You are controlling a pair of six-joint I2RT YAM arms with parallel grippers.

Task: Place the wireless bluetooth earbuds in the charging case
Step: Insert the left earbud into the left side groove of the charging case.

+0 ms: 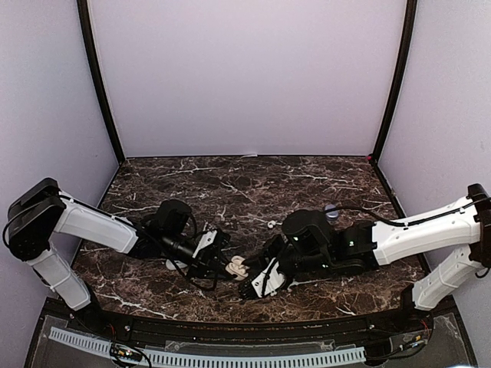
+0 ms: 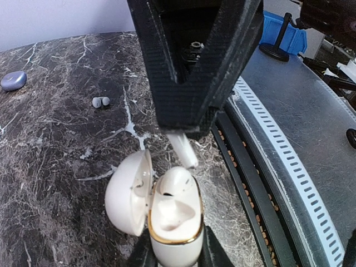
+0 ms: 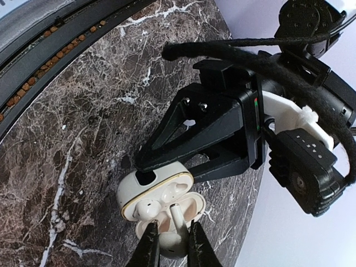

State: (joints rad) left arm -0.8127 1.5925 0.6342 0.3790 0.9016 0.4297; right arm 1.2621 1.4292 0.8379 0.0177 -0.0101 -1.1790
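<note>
A white charging case (image 2: 169,222) with a gold rim stands open, its lid (image 2: 127,192) swung to the left. My left gripper (image 2: 175,253) is shut on its lower body. One white earbud (image 2: 177,182) sits in the case's far socket; the near socket (image 2: 167,214) is empty. My right gripper (image 3: 173,245) is shut on a second white earbud (image 3: 177,236), whose stem (image 3: 176,216) points at the case (image 3: 150,186). In the left wrist view that stem (image 2: 184,149) hangs just above the case. In the top view both grippers meet at the case (image 1: 238,268) near the front edge.
A pair of small grey earbuds (image 2: 100,102) lies on the marble table (image 2: 50,144), with a bluish oval case (image 2: 13,80) farther off. In the top view they show as the earbuds (image 1: 271,225) and the case (image 1: 331,211). The table's front rail (image 2: 289,161) is close by.
</note>
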